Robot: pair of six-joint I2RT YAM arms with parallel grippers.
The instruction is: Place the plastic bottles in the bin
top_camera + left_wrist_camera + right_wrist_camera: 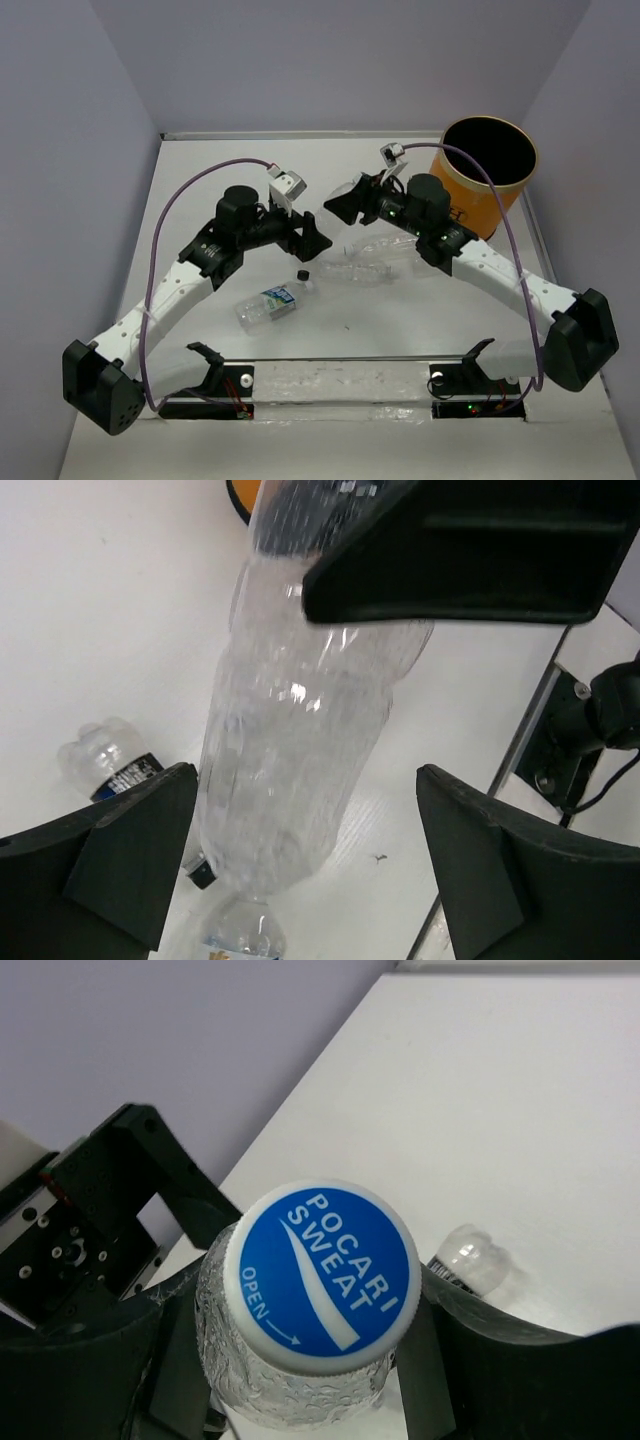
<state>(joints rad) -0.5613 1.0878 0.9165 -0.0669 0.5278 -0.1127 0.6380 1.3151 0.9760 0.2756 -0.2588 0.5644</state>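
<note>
My right gripper (338, 205) (315, 1305) is shut on the neck of a clear bottle (318, 1265) with a blue-white "Pocari Sweat" cap and holds it above the table. The same bottle (300, 740) hangs between the fingers of my open left gripper (312, 238) (305, 780), with a gap on its right side. A bottle with a blue-white label (272, 303) lies on the table. A small dark-labelled bottle (110, 768) (470, 1260) with a black cap lies nearby. The orange bin (470, 205) stands at the back right, behind the right arm.
More clear plastic (375, 262) lies under the right arm. A clear rail with black brackets (340, 385) runs along the near edge. Purple cables (160, 260) arc over both arms. Grey walls close the left, back and right sides.
</note>
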